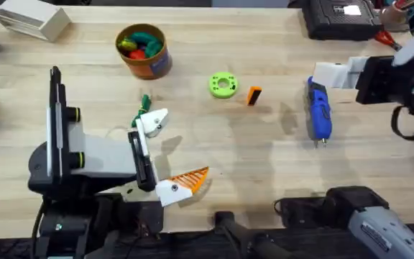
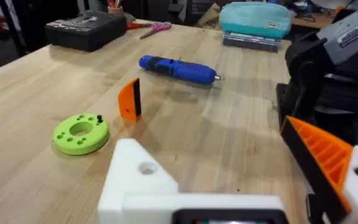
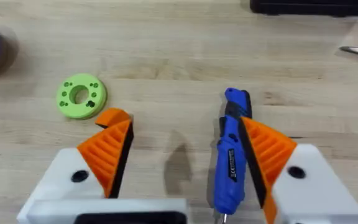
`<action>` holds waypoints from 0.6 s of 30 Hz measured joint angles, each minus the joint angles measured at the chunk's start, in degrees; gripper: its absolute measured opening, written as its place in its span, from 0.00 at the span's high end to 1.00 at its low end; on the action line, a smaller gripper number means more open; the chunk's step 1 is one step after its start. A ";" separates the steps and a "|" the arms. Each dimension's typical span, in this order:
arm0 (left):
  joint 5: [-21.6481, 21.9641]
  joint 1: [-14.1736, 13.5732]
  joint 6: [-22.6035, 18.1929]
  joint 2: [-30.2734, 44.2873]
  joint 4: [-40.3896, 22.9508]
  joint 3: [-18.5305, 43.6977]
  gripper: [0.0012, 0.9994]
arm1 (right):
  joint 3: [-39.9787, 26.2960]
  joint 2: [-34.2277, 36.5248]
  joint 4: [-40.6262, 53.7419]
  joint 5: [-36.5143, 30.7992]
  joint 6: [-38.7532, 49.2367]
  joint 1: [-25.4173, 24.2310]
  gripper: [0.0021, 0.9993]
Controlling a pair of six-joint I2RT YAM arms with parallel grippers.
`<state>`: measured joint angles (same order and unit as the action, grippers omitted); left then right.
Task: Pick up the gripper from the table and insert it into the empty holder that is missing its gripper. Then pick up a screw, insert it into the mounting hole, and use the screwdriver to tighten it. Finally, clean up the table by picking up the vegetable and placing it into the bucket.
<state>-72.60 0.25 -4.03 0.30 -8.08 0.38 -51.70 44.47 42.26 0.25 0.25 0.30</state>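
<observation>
From overhead, the loose orange finger stands on the bench between the green ring and the blue screwdriver. The orange bucket sits farther back with toy pieces inside, and the dark-green vegetable lies just behind the left pincer. That pincer is released, with one bare white holder and one orange-padded finger. The right pincer hangs over the far end of the screwdriver.

In the left wrist view, the bare holder points toward the orange finger, which stands upright just beside the ring; the screwdriver lies beyond.

In the right wrist view, the right pincer is spread wide and grips nothing; the screwdriver lies just beside one pad, the orange finger near the other, and the ring a little beyond.
</observation>
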 joint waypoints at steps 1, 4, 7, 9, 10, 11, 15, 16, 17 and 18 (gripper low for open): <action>0.00 0.00 0.01 -0.01 0.00 0.00 0.01 | 0.00 0.00 0.00 0.00 0.00 0.00 0.01; 0.00 0.00 -0.01 -0.01 0.00 0.00 0.01 | 0.00 0.00 0.00 0.00 0.00 0.00 0.01; 0.00 0.00 -0.01 0.01 0.00 0.00 0.01 | 0.00 0.00 0.00 0.00 0.00 0.00 0.01; 0.00 0.00 0.00 0.00 0.00 0.00 0.01 | 0.00 0.01 0.00 0.00 0.00 0.00 0.01; 0.00 0.00 0.01 -0.01 0.00 0.00 0.01 | 0.00 0.00 0.00 0.00 0.00 0.00 0.01; 0.00 0.00 0.01 -0.01 0.00 0.00 0.01 | 0.00 0.01 0.00 0.01 0.00 0.00 0.01; 0.00 0.00 0.00 -0.01 0.00 0.00 0.01 | 0.00 0.00 -0.20 0.00 -0.02 0.00 0.01; 0.00 0.00 -0.01 0.01 0.00 0.00 0.01 | 0.00 0.00 -0.13 0.00 -0.04 0.00 0.01; 0.00 0.00 0.01 -0.01 0.00 0.00 0.01 | 0.00 0.00 0.01 0.00 -0.04 0.00 0.01; 0.00 0.00 0.01 -0.01 0.00 0.00 0.01 | -0.03 0.00 0.51 0.00 -0.04 0.00 0.01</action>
<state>-72.60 0.25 -4.02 0.30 -8.08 0.38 -51.74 44.47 42.77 0.25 0.21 0.30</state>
